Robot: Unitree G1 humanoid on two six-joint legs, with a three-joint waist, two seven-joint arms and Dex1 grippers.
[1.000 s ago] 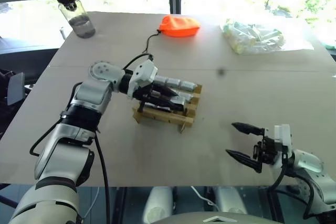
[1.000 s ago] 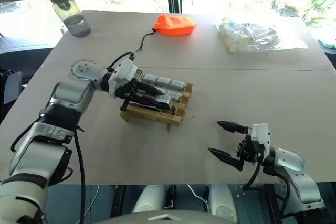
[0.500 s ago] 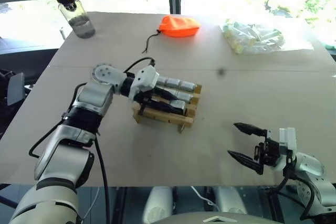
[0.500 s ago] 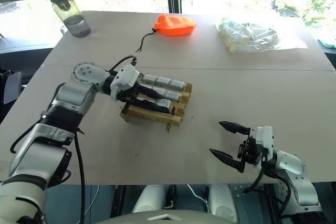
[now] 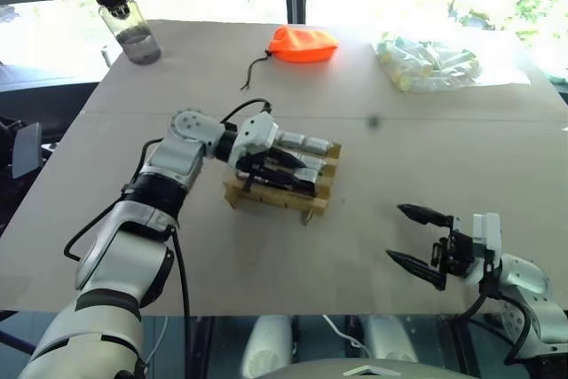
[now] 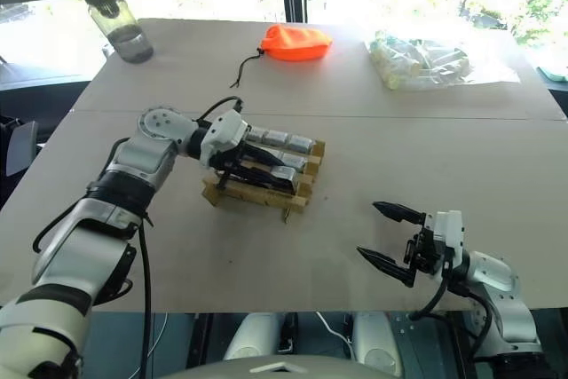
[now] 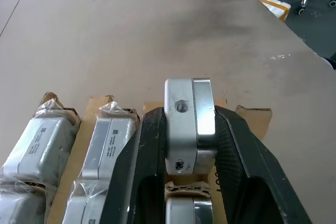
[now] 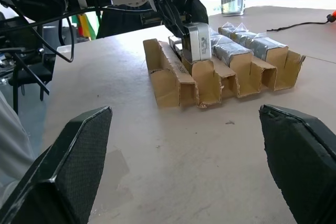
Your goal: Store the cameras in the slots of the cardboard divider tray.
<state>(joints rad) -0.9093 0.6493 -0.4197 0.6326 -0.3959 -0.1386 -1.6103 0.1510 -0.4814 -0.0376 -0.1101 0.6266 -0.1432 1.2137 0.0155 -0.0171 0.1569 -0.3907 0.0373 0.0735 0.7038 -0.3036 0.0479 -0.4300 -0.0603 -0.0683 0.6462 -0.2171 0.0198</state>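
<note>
The cardboard divider tray [image 5: 271, 198] sits mid-table, and several plastic-wrapped silver cameras [image 5: 303, 142] lie in its far rows. My left gripper [image 5: 302, 182] is shut on a bare silver camera [image 7: 189, 124]. Its black fingers [image 7: 149, 156] clamp the camera's two sides. The held camera [image 8: 197, 41] stands low over a near-side slot of the tray [image 8: 173, 85]; whether it touches the cardboard I cannot tell. At the table's near right, well away from the tray, my right gripper [image 5: 397, 233] is open and holds nothing.
An orange fabric pouch [image 5: 303, 43] with a black cord lies at the table's far middle. A clear bag of pale items [image 5: 428, 61] is at the far right, and a water bottle [image 5: 124, 17] at the far left. The table's near edge runs just under my right gripper.
My left gripper has moved a little lower and further over the tray with the camera still in it. The right gripper has stayed put.
</note>
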